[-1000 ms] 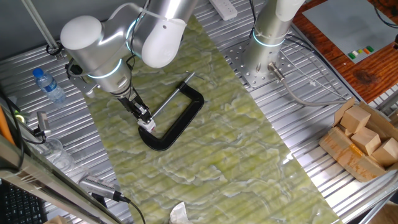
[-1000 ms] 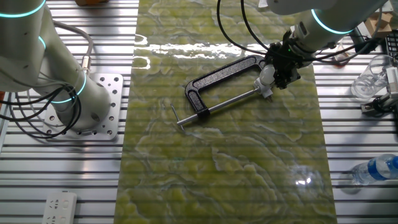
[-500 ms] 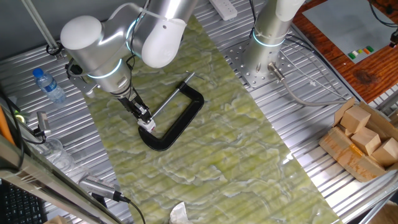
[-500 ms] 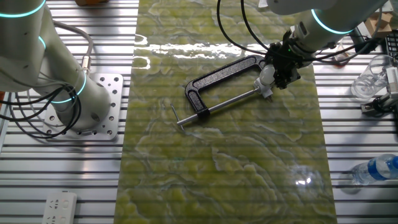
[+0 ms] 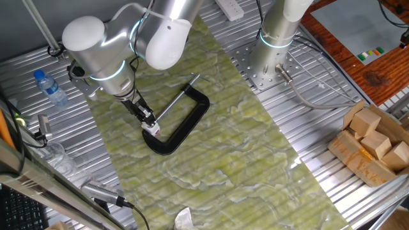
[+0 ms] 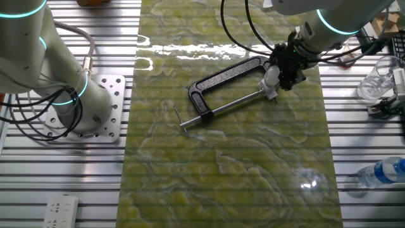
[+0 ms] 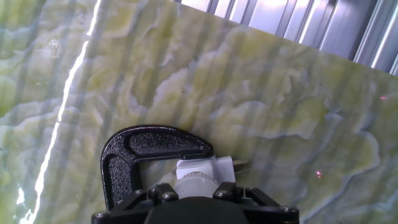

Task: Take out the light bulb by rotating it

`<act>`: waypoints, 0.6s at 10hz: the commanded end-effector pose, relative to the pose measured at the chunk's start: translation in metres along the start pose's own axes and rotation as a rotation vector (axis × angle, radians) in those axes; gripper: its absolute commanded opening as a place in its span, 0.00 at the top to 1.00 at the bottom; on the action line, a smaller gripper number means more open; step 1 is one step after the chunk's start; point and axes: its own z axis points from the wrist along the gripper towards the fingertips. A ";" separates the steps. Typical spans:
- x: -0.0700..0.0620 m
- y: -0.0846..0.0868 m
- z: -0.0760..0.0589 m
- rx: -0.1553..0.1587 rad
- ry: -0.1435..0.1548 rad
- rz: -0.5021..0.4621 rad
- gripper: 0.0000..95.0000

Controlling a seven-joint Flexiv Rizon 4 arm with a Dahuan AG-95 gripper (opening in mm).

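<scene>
Small frosted-white rounded light bulb: held at right end of black cast C-clamp. Black two-finger gripper: clenched on bulb. Advised: twist about bulb axis, gentle grip, no sideways pull.

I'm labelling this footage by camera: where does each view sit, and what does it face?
One fixed view: high, angled down; arm and gripper at the black C-clamp.
The other fixed view: overhead from the opposite side; gripper on the light bulb.
Hand view: on the hand, looking past the fingers to bulb and clamp.
All three share the clamp.
</scene>
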 end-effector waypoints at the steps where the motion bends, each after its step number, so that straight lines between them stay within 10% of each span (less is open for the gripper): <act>1: 0.000 0.001 -0.002 0.079 0.018 -0.264 1.00; 6: 0.001 0.001 -0.003 0.084 0.024 -0.358 1.00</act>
